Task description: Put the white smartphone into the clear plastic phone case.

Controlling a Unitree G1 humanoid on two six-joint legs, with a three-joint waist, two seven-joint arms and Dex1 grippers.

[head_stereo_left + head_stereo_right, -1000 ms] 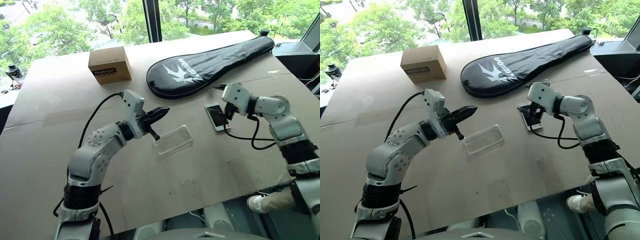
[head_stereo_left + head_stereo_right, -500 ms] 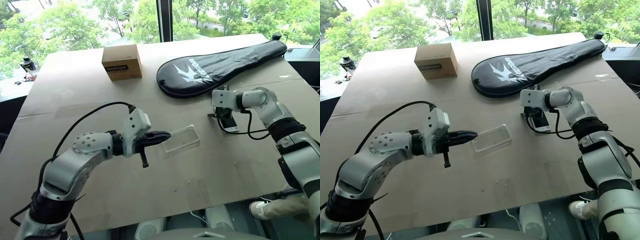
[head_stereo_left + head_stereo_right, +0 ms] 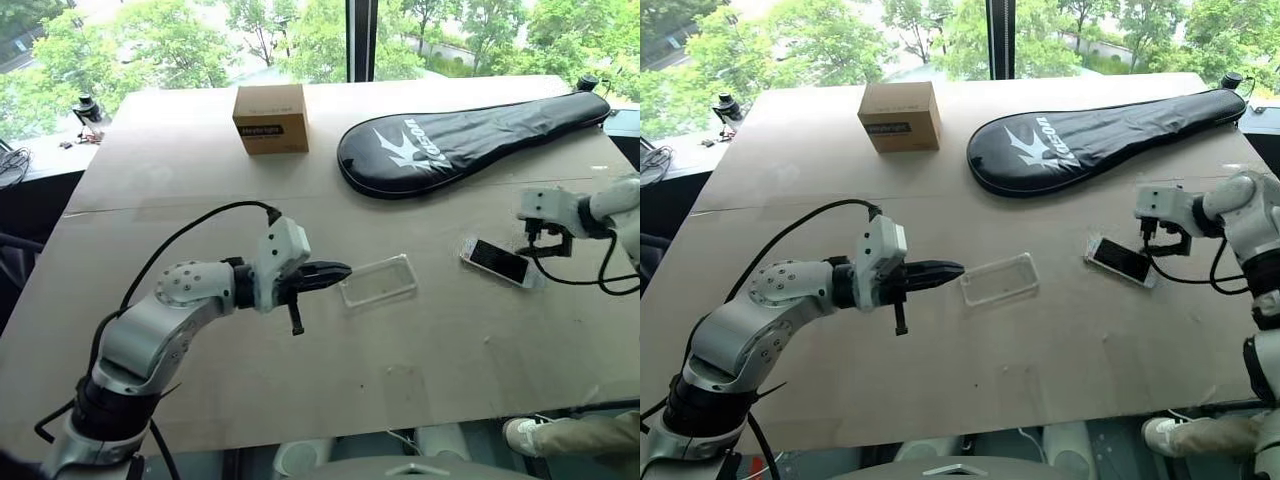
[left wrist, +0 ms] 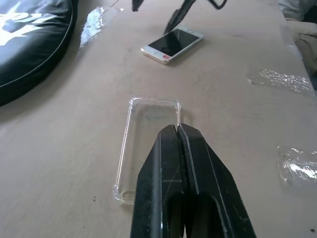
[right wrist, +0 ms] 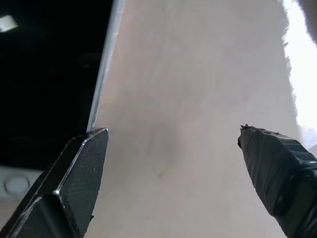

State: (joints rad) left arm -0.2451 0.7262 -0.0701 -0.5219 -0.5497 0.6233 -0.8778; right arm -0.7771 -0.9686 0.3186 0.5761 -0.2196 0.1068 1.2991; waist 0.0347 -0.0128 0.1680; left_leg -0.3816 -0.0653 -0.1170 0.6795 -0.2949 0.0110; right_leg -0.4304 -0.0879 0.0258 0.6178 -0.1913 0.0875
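Swinging out toward the table's right edge, the right arm has left the white smartphone (image 3: 496, 261), which a second ago sat directly under its gripper and now lies bare, screen up and slightly skewed, on the brown table (image 3: 180, 190). Largest on that surface is the black racket cover (image 3: 470, 130) at the far side, with a small cardboard box (image 3: 270, 118) to its left; neither has shifted against the table, though the camera itself has swung. Nearer, the left arm has drawn back a little, so that the left gripper (image 3: 338, 270), fingers pressed together and holding nothing, points level at the near end of the clear plastic phone case (image 3: 377, 280) and hovers just short of it. The case lies open side up, between the left gripper and the phone, well apart from the latter. Beside the phone's far end hangs the right gripper (image 3: 1165, 240), jaws spread wide and empty, as its wrist view confirms. Judging by this, the phone is not yet gripped and the insertion has not begun; the right arm seems to be repositioning for a fresh approach.
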